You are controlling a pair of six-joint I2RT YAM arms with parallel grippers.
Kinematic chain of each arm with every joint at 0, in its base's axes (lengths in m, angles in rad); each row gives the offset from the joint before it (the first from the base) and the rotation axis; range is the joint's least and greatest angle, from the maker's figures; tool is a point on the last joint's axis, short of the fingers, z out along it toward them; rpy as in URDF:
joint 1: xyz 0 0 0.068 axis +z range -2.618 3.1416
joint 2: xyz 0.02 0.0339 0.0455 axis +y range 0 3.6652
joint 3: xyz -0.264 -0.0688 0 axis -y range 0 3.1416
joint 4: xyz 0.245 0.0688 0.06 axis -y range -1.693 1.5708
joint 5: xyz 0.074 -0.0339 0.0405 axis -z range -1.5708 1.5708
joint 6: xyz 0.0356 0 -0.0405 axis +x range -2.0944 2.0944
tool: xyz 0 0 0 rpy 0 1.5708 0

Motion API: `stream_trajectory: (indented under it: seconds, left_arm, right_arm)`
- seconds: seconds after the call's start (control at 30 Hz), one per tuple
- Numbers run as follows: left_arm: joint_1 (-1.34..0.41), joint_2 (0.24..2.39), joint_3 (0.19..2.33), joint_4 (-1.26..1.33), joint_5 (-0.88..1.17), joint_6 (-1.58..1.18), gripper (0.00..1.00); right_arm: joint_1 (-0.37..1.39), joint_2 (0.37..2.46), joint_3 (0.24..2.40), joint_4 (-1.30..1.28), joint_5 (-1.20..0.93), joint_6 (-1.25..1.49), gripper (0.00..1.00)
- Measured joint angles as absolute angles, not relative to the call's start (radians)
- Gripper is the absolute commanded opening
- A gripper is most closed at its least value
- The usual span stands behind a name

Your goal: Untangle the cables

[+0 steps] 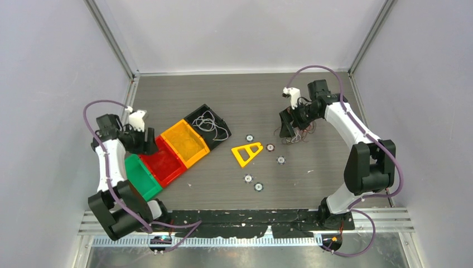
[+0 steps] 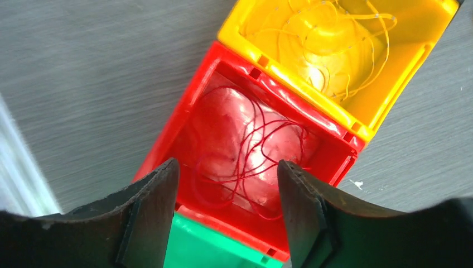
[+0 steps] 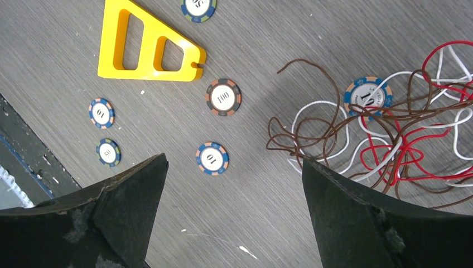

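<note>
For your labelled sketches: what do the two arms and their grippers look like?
The left arm and right arm each have white links between bulky black joints, with a thin purple hose looping alongside and a white housing at the wrist. The left gripper and right gripper have broad, dark, tapering fingers with scuffed edges.

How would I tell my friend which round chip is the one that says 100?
Find the yellow triangle lying on the grey table. The chip lies flat just beside the triangle's notched corner, between it and the tangle of cables. It alone has a brown and black rim with 100 printed in the middle; the other chips have blue rims.
</note>
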State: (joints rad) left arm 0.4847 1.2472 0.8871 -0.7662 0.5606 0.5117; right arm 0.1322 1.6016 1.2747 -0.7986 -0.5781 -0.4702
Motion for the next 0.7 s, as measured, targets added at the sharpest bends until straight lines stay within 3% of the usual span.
stream_trajectory:
  seconds: [0.17,0.47,0.63,0.7]
  left_arm:
    - [0.471,1.200,1.085,-0.904,0.509,0.601,0.99]
    - [0.282,1.103,1.267,-1.013,0.464,0.662,1.00]
    - [0.024,1.105,1.267,-0.966,0.432,0.585,1.00]
    - [-0.073,1.119,1.272,-0.933,0.416,0.550,1.00]
  right_arm:
    - [0.121,1.602,1.275,-0.841,-0.567,-0.501,0.96]
    - [0.041,1.617,1.329,-0.899,-0.439,-0.515,0.93]
    - [0.012,1.741,1.416,-0.865,-0.337,-0.478,0.89]
    - [0.010,1.812,1.438,-0.842,-0.305,-0.452,0.82]
